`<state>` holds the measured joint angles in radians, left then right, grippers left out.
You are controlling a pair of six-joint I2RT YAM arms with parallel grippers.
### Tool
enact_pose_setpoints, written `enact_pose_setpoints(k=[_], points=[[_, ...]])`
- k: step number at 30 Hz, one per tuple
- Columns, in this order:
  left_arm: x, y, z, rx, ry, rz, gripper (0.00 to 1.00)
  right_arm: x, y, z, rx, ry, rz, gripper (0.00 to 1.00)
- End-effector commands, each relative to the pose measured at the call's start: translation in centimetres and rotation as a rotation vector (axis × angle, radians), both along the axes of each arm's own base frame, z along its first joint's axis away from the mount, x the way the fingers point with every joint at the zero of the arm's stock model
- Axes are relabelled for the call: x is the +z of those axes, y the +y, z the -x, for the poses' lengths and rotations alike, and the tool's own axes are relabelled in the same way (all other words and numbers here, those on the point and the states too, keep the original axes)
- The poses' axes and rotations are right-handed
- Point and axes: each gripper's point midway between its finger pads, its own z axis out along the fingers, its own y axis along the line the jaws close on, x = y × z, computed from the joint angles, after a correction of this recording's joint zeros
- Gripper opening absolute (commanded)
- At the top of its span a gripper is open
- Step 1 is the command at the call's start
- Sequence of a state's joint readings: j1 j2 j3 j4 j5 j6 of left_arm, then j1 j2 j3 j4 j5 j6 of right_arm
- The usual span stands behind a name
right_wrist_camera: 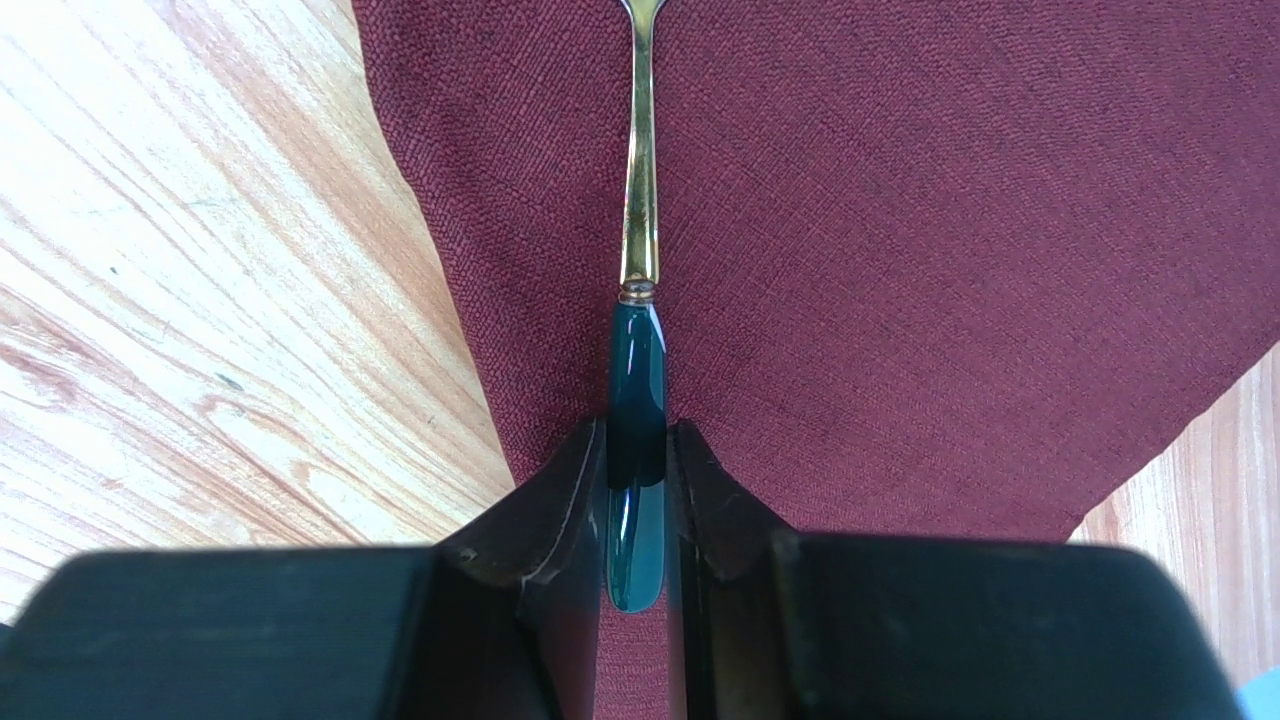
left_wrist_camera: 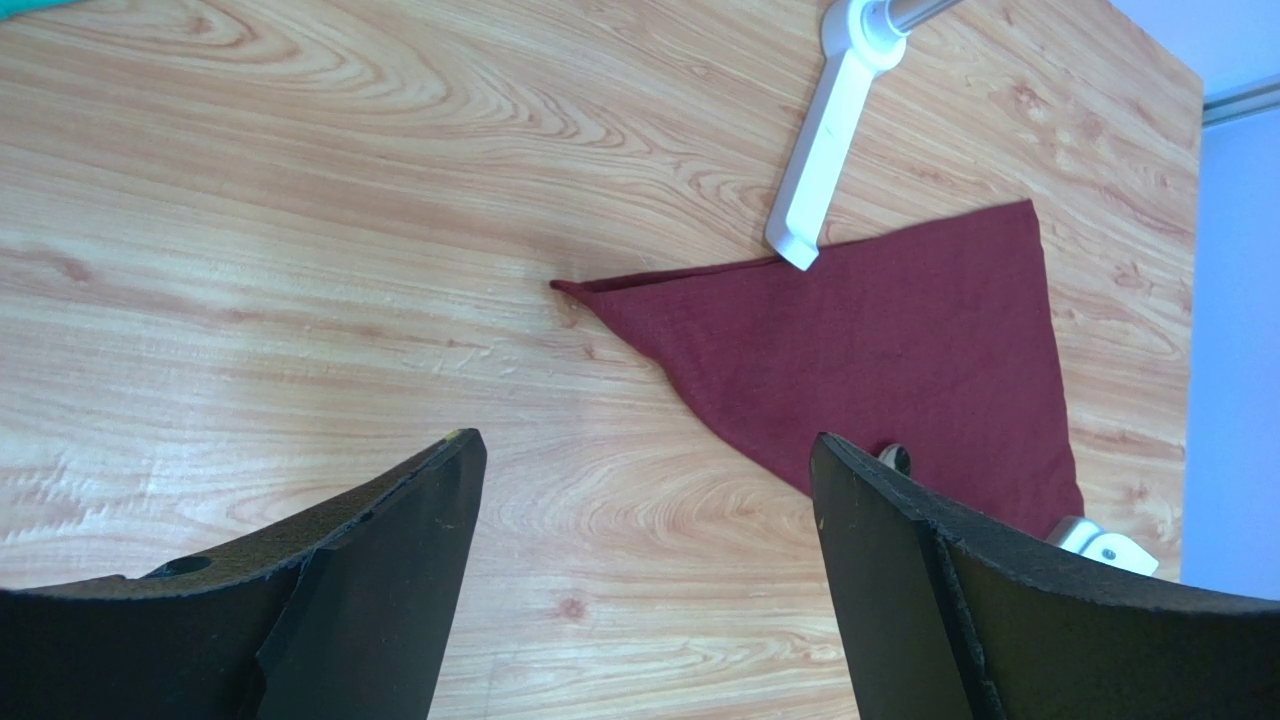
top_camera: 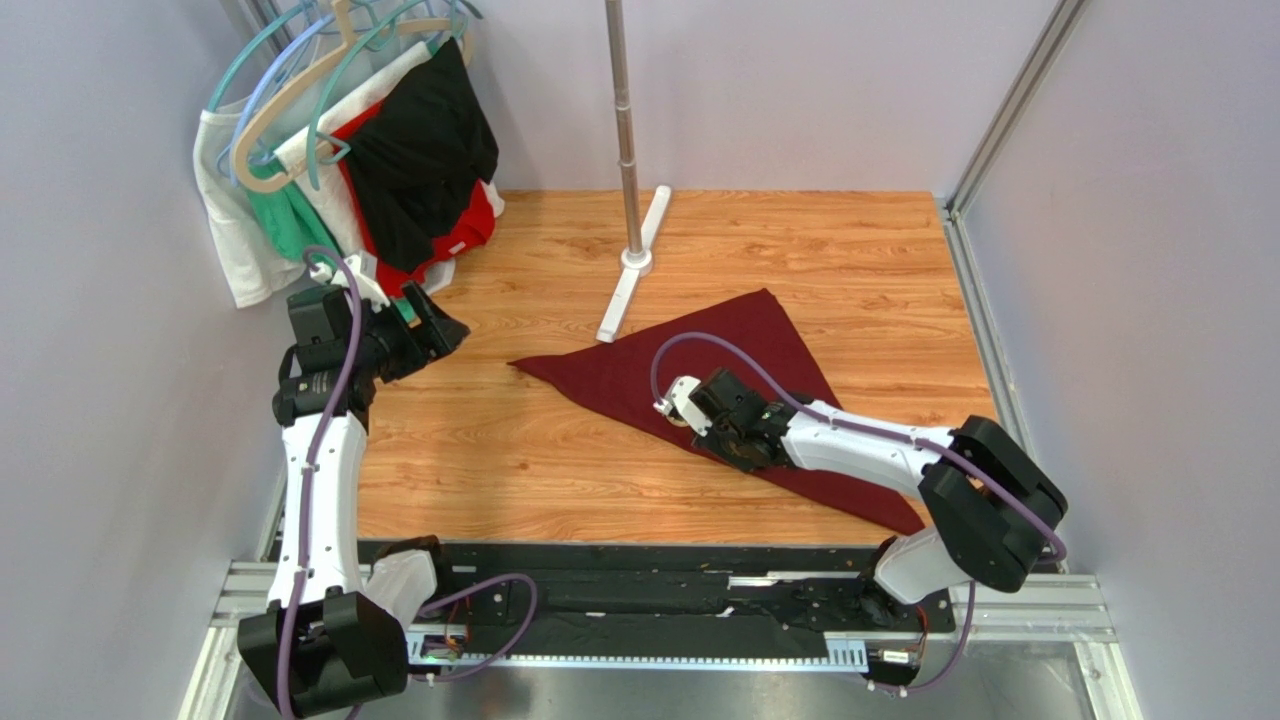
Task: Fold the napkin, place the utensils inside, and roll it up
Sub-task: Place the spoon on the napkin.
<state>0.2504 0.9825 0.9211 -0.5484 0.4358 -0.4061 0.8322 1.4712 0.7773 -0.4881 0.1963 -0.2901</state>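
R claw (right_wrist_camera: 637, 480) pinching spoon (right_wrist_camera: 640, 195) handle over folded napkin (right_wrist_camera: 932, 255); L claw (left_wrist_camera: 643, 450) wide open, empty. Lay flat near fold edge, release w/o dragging napkin.

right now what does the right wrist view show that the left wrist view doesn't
Only the right wrist: the spoon's dark handle pinched in the right gripper. Only the left wrist: the left gripper wide open above bare wood, the napkin as a whole triangle, and a white stand foot at its edge. Both: the maroon napkin lying on the wooden table.
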Motion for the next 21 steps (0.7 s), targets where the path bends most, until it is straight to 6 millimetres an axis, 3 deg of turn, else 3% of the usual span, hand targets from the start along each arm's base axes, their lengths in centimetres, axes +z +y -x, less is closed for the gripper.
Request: enact_pose_setpoints(k=[1, 5, 14, 19, 21], points=[[0.6, 0.0, -0.3, -0.002, -0.033, 0.006, 0.88, 1.1, 0.4, -0.8, -0.028, -0.039, -0.035, 0.13], [0.6, 0.0, -0.3, -0.003, -0.032, 0.008, 0.89, 0.9, 0.4, -0.6, -0.042, -0.021, -0.028, 0.26], [0.8, -0.3, -0.2, -0.021, -0.040, 0.005, 0.87, 2.2, 0.4, -1.0, -0.095, -0.038, -0.040, 0.36], [1.2, -3.4, 0.1, -0.148, -0.082, -0.045, 0.84, 5.5, 0.6, -2.0, -0.147, -0.125, -0.108, 0.37], [1.0, -5.8, 0.5, -0.225, -0.082, -0.082, 0.84, 7.2, 0.8, -2.6, -0.207, -0.169, -0.164, 0.36]])
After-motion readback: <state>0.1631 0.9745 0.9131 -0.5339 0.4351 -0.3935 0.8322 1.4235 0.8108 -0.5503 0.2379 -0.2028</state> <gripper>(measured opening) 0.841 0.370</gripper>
